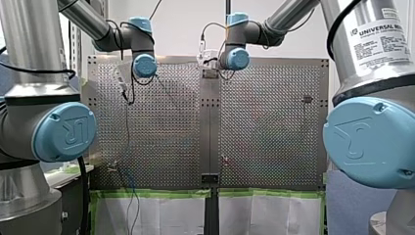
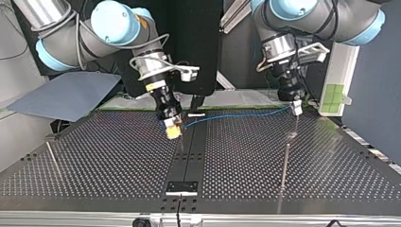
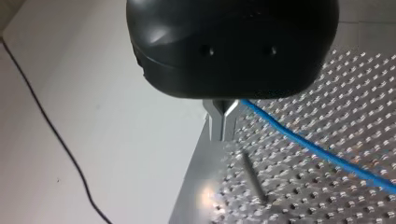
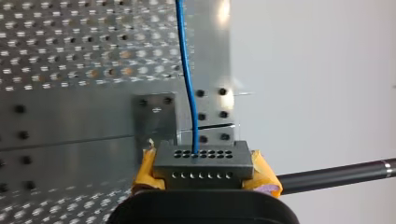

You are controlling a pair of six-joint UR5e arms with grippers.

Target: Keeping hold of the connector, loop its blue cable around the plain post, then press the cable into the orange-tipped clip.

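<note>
At the top view's left, my right gripper (image 2: 173, 128) hung over the middle seam of the perforated table (image 2: 104, 161), close to the edge farthest from that camera. In the right wrist view its yellow pads (image 4: 264, 175) were clamped against the two sides of the grey connector (image 4: 203, 163), holding it with its rows of holes facing outward.

The blue cable (image 2: 236, 116) left one of those holes and ran rightward along the same far edge, low over the surface and slightly slack. It ended at my left gripper (image 2: 296, 109), near the table's far right corner.

The left wrist view showed that gripper's metal fingers (image 3: 215, 125) pressed together, with the cable coming out from between them and trailing off across the perforations. Just under the fingertips a thin plain post (image 3: 252, 176) stood near the table's edge. The cable passed beside it, apart from it and not looped around it.
</note>
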